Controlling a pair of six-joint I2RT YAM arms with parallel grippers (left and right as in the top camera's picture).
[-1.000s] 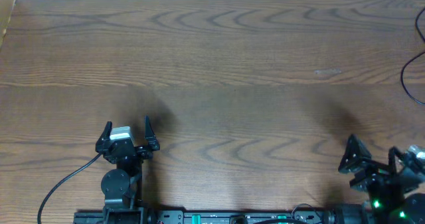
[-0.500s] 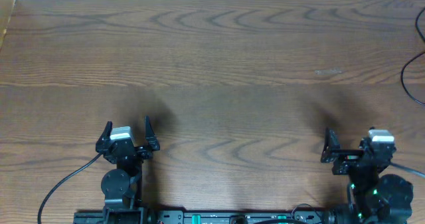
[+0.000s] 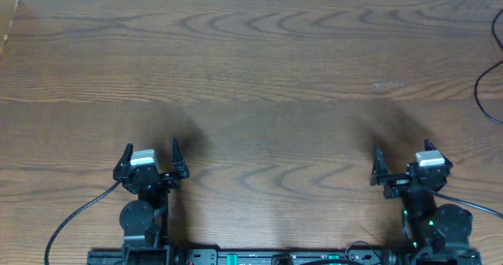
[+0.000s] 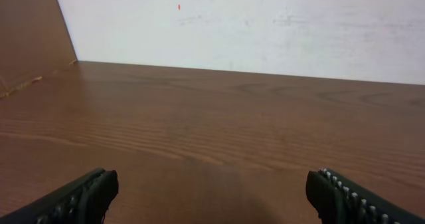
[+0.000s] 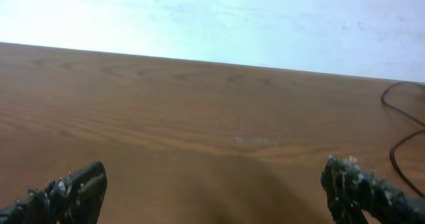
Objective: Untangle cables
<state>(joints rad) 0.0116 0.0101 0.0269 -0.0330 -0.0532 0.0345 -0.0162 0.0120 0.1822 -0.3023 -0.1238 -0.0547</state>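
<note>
My left gripper (image 3: 152,146) rests at the near left of the wooden table, open and empty; its wrist view shows the gripper (image 4: 212,192) with jaws wide apart over bare wood. My right gripper (image 3: 402,156) is moving in the air at the near right, open and empty, and its wrist view also shows it (image 5: 214,184) with jaws wide apart. A thin black cord (image 3: 481,92) curves in at the table's far right edge, well beyond the right gripper. It also shows in the right wrist view (image 5: 397,115). Its ends are out of view. No white cord is in view.
The wooden table (image 3: 259,76) runs to a white wall at the back. A raised brown board (image 4: 26,38) stands along the left edge. The left arm's thick black wire (image 3: 75,218) trails off the near left.
My right gripper has swung left from the near right corner and now points straight toward the far side. The left gripper has not moved.
</note>
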